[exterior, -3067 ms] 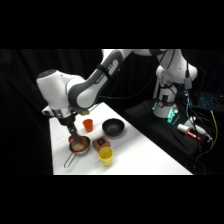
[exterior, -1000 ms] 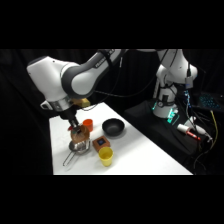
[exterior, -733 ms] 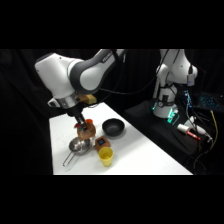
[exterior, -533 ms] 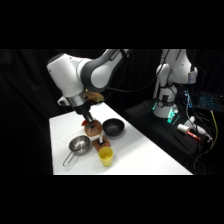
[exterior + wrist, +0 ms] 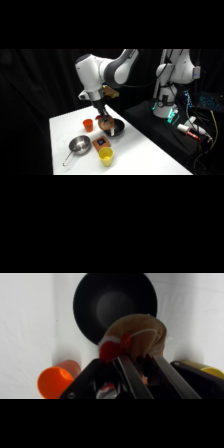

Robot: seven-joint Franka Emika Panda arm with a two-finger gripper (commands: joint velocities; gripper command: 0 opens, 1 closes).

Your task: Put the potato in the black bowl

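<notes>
Comparing with three seconds back, I see my arm has swung away from the table's near left, where it was low over the silver pan (image 5: 78, 144), and now hangs further in, over the near rim of the black bowl (image 5: 116, 129). Half a second ago the gripper (image 5: 104, 121) was just short of that rim; now it overlaps it in the side view. The pan, the square brown block with the blue centre (image 5: 101, 142), the orange cup (image 5: 88, 124) and the yellow cup (image 5: 105, 156) lie where they lay before.

My gripper (image 5: 134, 358) is clamped on the potato (image 5: 141, 335), a tan lump held between the fingers (image 5: 131, 374) and carried in the air above the table. From the wrist, the potato covers the lower edge of the black bowl (image 5: 102, 304).

As for containers: the wrist view shows the bowl's inside as bare black. The pan looks bare inside from the side. I cannot see into either cup well enough to tell.

Only the wrist view shows the grasp plainly, along with a red patch on the potato's left side; from the side the potato (image 5: 105, 122) is just a small brownish blob under the gripper. Only the side view shows the pan and the block; the wrist camera catches the orange cup (image 5: 56, 380) at lower left and a sliver of the yellow cup (image 5: 214, 371) at the right edge.
</notes>
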